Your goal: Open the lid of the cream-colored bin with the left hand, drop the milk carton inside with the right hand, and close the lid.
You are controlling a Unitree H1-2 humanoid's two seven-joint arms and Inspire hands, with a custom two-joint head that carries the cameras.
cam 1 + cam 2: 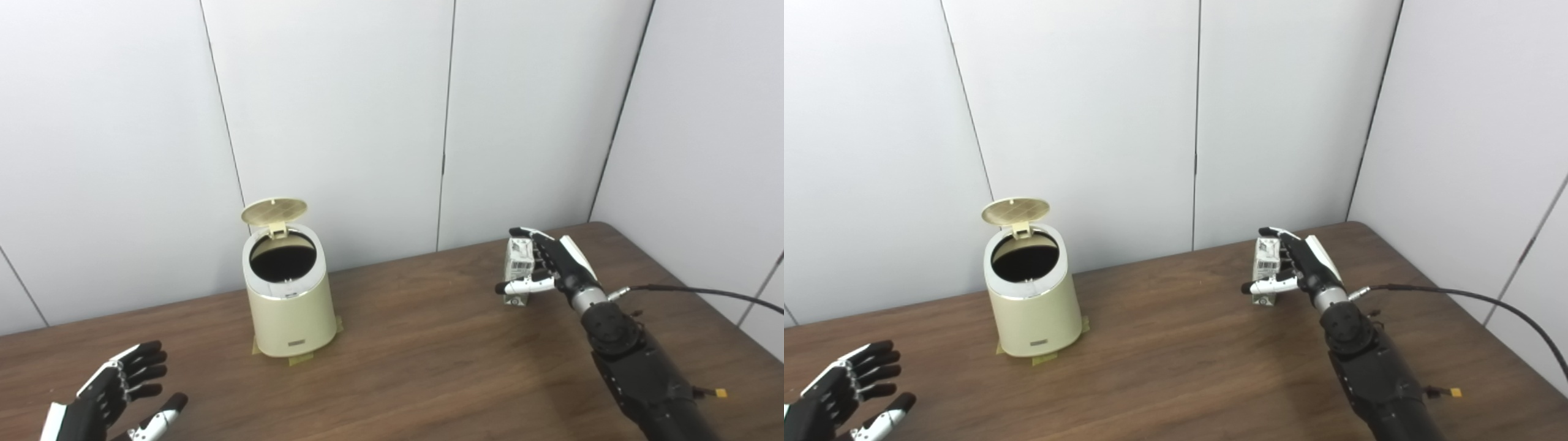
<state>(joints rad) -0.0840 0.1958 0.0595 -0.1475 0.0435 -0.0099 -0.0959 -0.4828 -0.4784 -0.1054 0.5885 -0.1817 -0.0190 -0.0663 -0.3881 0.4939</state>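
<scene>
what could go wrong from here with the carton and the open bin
1. The right hand is closing around the milk carton from the side, carton still on the table; a loose hold might let it slip on lifting.
2. The bin opening is narrow, so the carton could catch the rim.
3. The upright lid is unheld, the left hand far away; a bump may close it.

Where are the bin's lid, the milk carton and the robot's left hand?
lid (274, 211), left eye view, ribbed underside.
milk carton (519, 256), left eye view, upper front face.
left hand (848, 389), right eye view, palm.
</scene>
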